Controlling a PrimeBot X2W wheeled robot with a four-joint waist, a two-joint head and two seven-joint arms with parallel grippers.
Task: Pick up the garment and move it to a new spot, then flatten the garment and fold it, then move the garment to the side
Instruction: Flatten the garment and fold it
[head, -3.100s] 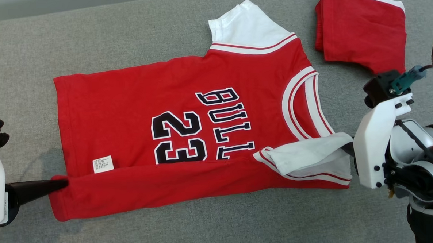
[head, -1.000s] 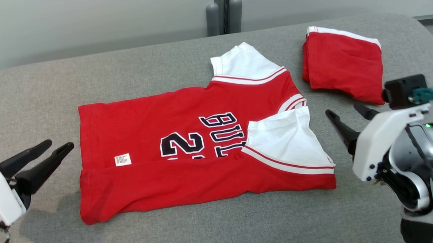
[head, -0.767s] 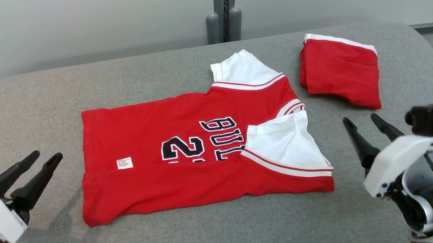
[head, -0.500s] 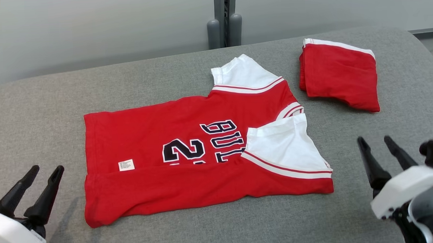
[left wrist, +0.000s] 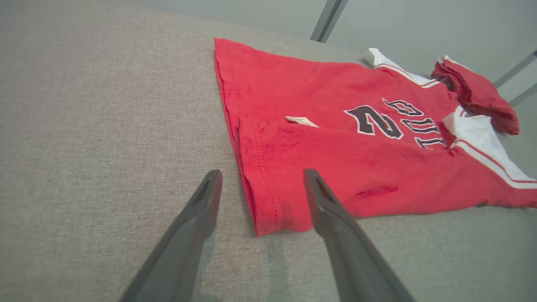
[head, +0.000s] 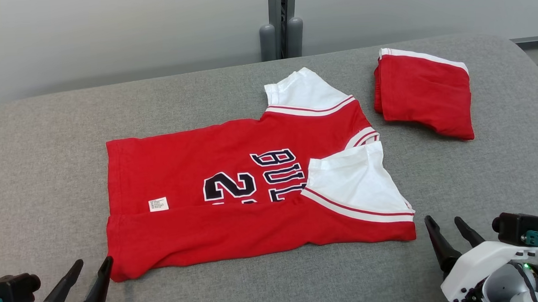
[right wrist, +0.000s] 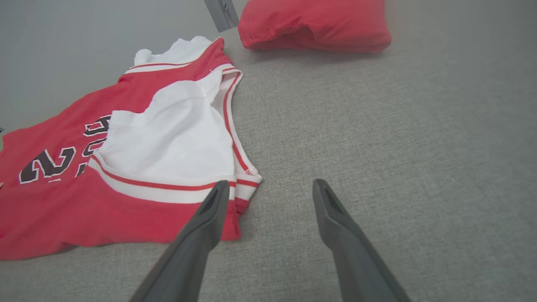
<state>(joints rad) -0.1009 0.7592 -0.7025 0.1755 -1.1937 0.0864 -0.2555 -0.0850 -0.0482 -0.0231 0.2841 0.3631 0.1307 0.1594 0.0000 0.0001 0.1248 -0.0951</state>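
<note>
1. The left claw (head: 93,260) is wide open and empty; the red shirt (head: 183,164) lies on the gray table (head: 46,147), its hem corner just ahead of the tips.
2. The right claw (head: 442,218) is wide open and empty; the shirt's folded white sleeve (head: 352,183) lies just to its left.
3. A folded red cloth (head: 425,98) lies well ahead of the right claw.

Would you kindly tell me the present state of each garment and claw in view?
jersey: lying flat, its near long edge folded over, unheld.
near sleeve: folded onto the chest.
far sleeve: spread out flat.
second red garment: folded, apart from the jersey.
left claw: open, empty, near the hem corner.
right claw: open, empty, near the shoulder corner.
</note>
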